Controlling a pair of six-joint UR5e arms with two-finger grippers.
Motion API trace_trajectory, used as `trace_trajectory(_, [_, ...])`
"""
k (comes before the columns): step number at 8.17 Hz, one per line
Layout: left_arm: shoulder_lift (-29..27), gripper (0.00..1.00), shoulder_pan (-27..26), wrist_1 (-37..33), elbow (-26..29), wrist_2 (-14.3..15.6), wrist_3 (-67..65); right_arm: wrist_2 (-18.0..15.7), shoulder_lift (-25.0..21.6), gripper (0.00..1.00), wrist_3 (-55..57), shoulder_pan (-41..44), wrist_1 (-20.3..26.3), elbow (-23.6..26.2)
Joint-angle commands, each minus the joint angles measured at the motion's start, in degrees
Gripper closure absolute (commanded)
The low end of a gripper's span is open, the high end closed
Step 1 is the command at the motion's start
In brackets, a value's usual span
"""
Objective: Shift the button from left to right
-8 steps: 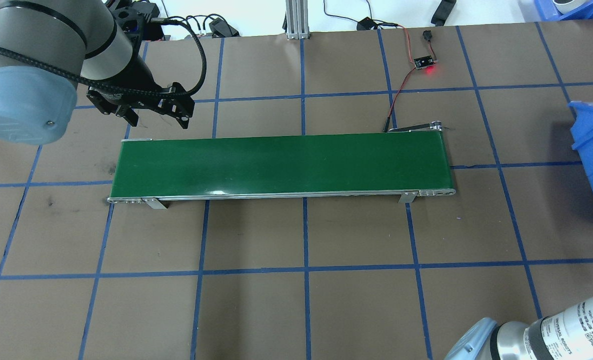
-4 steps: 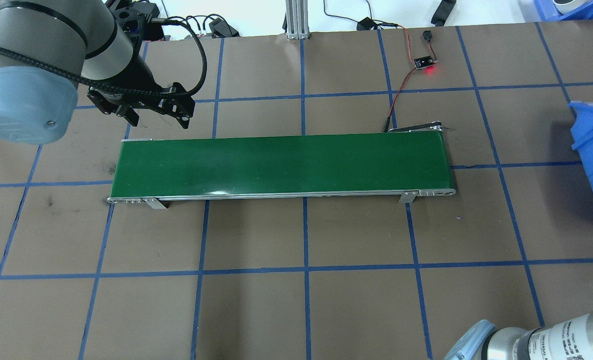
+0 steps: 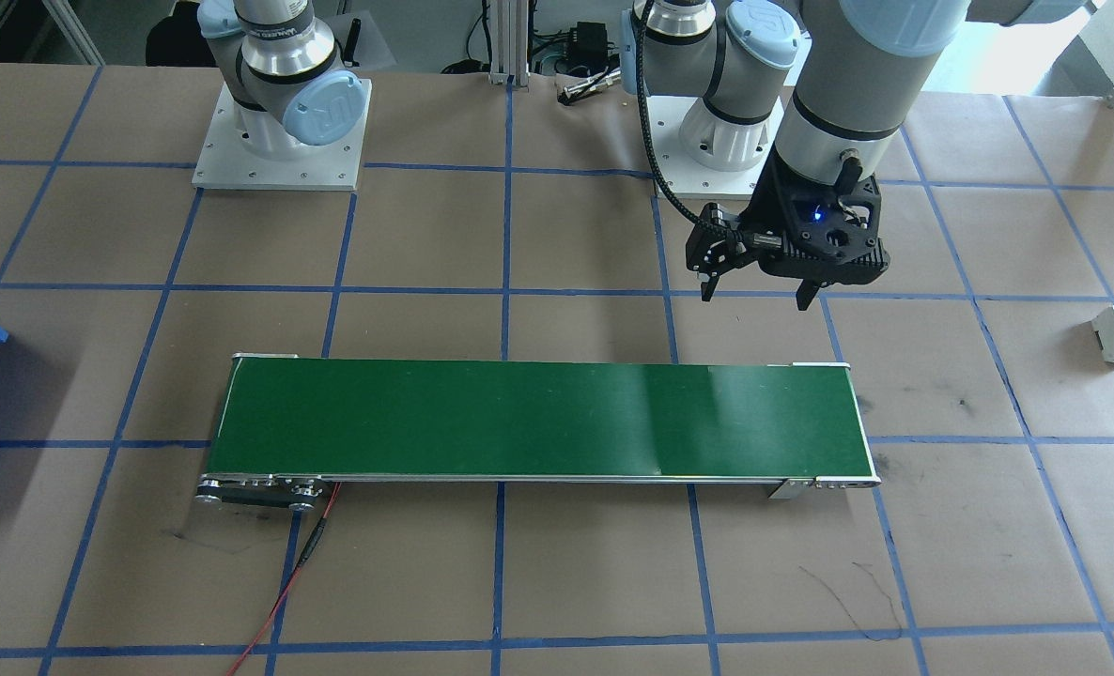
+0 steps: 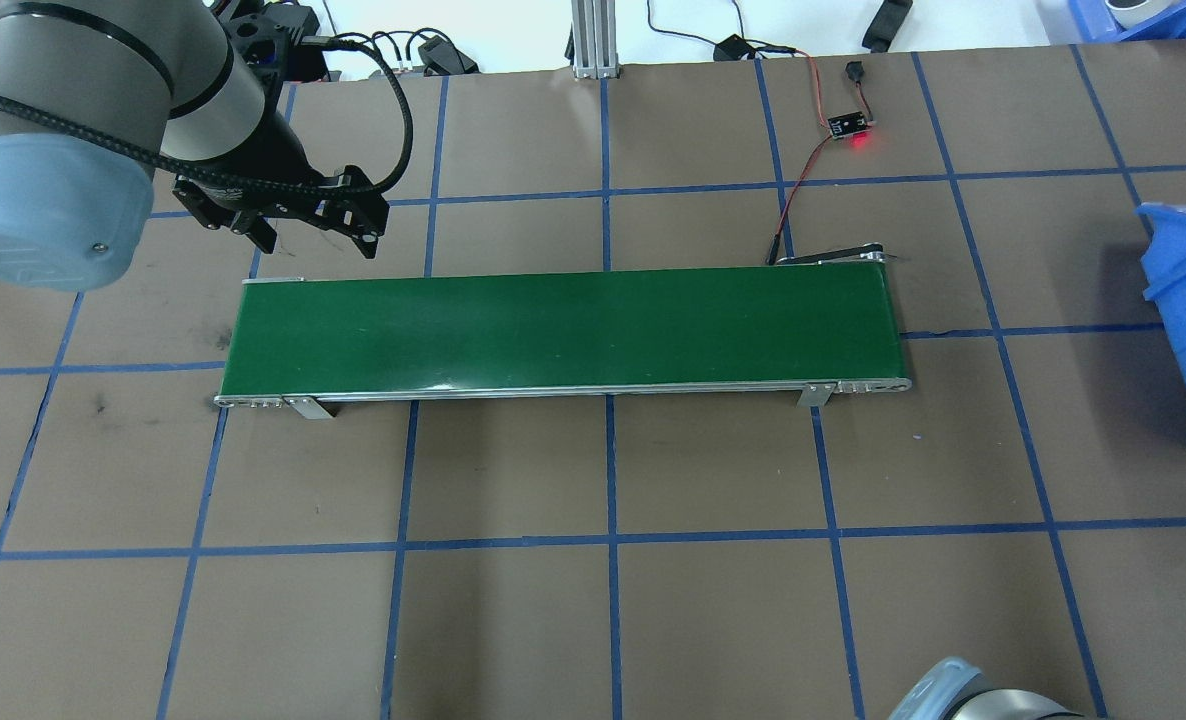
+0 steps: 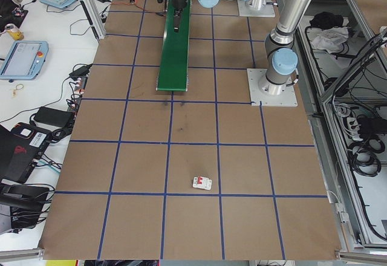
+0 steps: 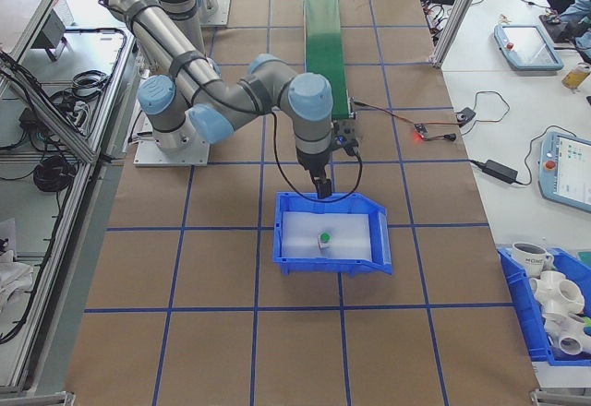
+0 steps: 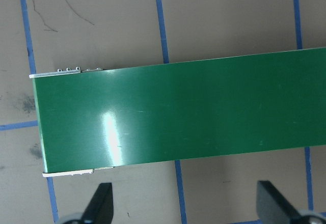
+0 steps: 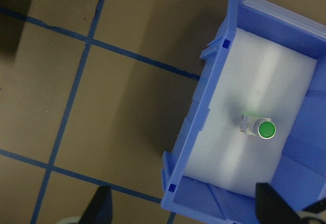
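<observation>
Overhead view: right arm is retreating out of frame; its right gripper (image 8: pixel 181 206) is hanging wide open, the button (image 8: pixel 260 128) lying below it inside the blue bin (image 8: pixel 204 117), so delivery looks done.

The left gripper (image 3: pixel 754 286) is hovering wide open just behind the conveyor (image 3: pixel 538 422) end.

I'm seeing the button (image 8: pixel 260 129) sitting alone on the white floor of the blue bin (image 8: pixel 204 117), walls ringing it on all sides but open from above. The right hand (image 8: pixel 183 206) is hovering spread over the bin's 6 o'clock rim. The conveyor belt (image 4: pixel 563 330) is lying bare, with open surface (image 4: pixel 593 620) around it.
</observation>
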Motion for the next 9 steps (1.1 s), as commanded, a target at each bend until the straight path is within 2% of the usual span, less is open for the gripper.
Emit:
trace_trajectory(1, [-0.2, 0.0, 0.0, 0.1, 0.0, -0.1, 0.0, -0.9, -5.8, 0.0, 12.2, 8.8, 9.1, -0.6])
trace_trajectory(3, [-0.2, 0.0, 0.0, 0.1, 0.0, -0.1, -0.3, 0.0, -7.5, 0.0, 27.3, 16.7, 12.2, -1.4])
trace_trajectory(7, [0.6, 0.0, 0.0, 0.3, -0.4, -0.4, -0.8, -2.0, -7.2, 0.0, 49.6, 35.5, 13.3, -1.5])
trace_trajectory(9, [3.0, 0.0, -0.4, -0.7, -0.4, 0.1, -0.8, -2.4, -5.2, 0.0, 63.9, 46.4, 12.5, -1.5])
